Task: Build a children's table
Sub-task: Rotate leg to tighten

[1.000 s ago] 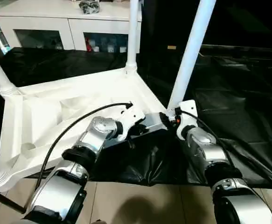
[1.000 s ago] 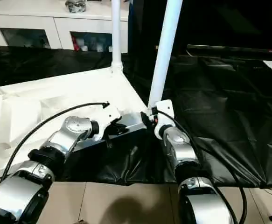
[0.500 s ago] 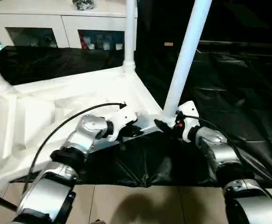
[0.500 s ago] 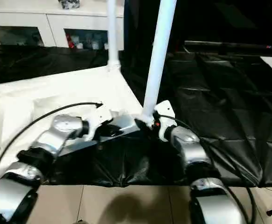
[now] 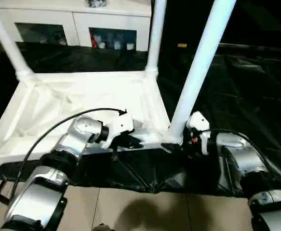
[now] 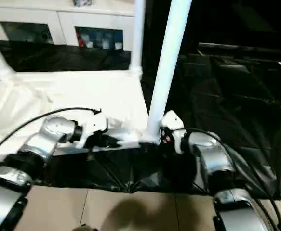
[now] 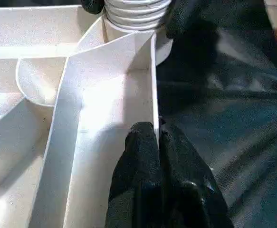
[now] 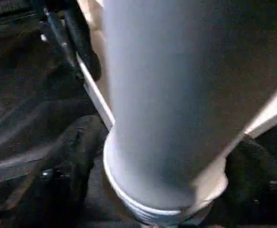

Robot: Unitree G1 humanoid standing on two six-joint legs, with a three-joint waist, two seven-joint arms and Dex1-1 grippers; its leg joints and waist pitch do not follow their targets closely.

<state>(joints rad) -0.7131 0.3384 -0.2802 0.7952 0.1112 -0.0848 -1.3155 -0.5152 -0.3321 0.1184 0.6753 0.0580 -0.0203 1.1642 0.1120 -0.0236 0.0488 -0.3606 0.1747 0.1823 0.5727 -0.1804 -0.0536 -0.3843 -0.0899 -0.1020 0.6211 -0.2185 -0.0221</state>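
The children's table (image 5: 77, 96) lies upside down on a black sheet (image 5: 256, 86), its ribbed white underside facing up and its near edge running across just ahead of the robot's two silver forearms. Three legs stand upright from its corner sockets in the head views: the near right leg (image 5: 200, 67), thick and tapering, rising from the corner closest to the right arm; a far right leg (image 5: 155, 38) at the corner behind it; and a far left leg (image 5: 5, 38) leaning slightly at the far left corner. The left pincer (image 7: 157, 142) is pinched closed on the thin upright wall of the tabletop's near rim, one black finger (image 7: 140, 147) on the inner side and the other on the outer, a little to the left of the near right corner socket. The right pincer (image 8: 169, 190) stands wide around the base of the near right leg, just above its ribbed collar, with one black finger (image 8: 76, 152) on one side and the other at the opposite side of the leg; whether the pads press on it I cannot tell. Beyond the sheet stands a white cabinet (image 5: 77, 19) with glass doors, and pale floor tiles (image 5: 145, 211) show below the sheet's near edge.
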